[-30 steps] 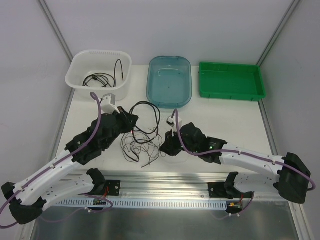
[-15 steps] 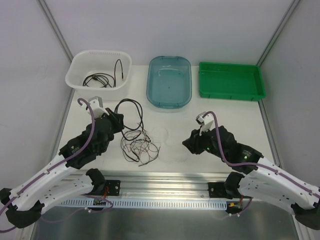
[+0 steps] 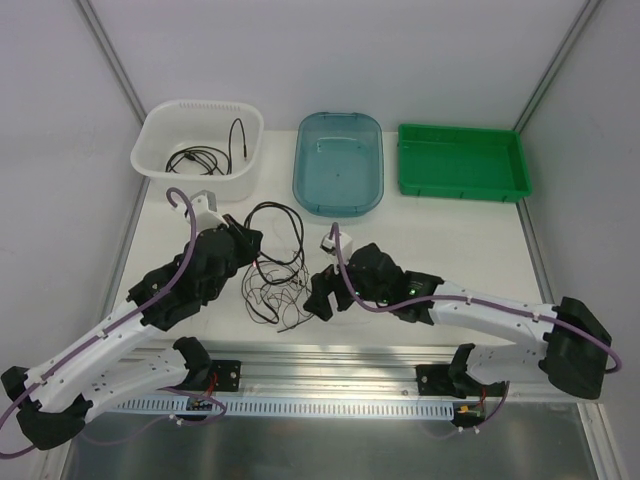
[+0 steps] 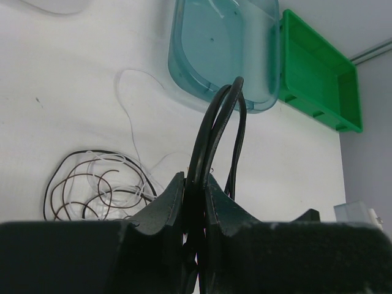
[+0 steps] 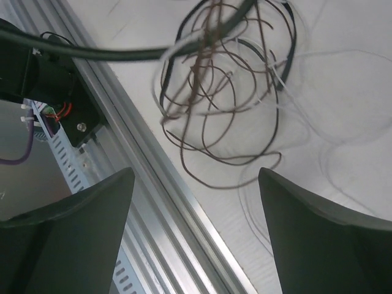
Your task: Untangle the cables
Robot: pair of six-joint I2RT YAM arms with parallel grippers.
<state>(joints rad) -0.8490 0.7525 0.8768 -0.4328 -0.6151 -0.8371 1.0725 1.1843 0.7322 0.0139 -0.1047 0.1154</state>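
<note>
A tangle of thin dark brown, white and black cables point(image 3: 277, 290) lies on the white table near its front edge. My left gripper point(image 3: 247, 240) is shut on a thicker black cable point(image 3: 283, 212) that loops up and back down into the tangle. In the left wrist view that black cable point(image 4: 214, 128) rises doubled out of the closed jaws, with the tangle point(image 4: 92, 184) to the left. My right gripper point(image 3: 318, 293) stands open at the tangle's right edge. Its wrist view shows the tangle point(image 5: 223, 92) beyond the spread fingers point(image 5: 92, 214), with nothing between them.
A white basket point(image 3: 160, 130) at the back left holds another black cable point(image 3: 200, 157). A blue tub point(image 3: 340, 160) and a green tray point(image 3: 462, 160) stand at the back. A loose thin white wire point(image 5: 343, 147) curls right of the tangle. The aluminium rail point(image 5: 153, 202) borders the front.
The right arm pulled away to the right, then swung back left to the tangle, and its gripper has opened. The left gripper keeps hold of the black cable, shifted slightly left.
</note>
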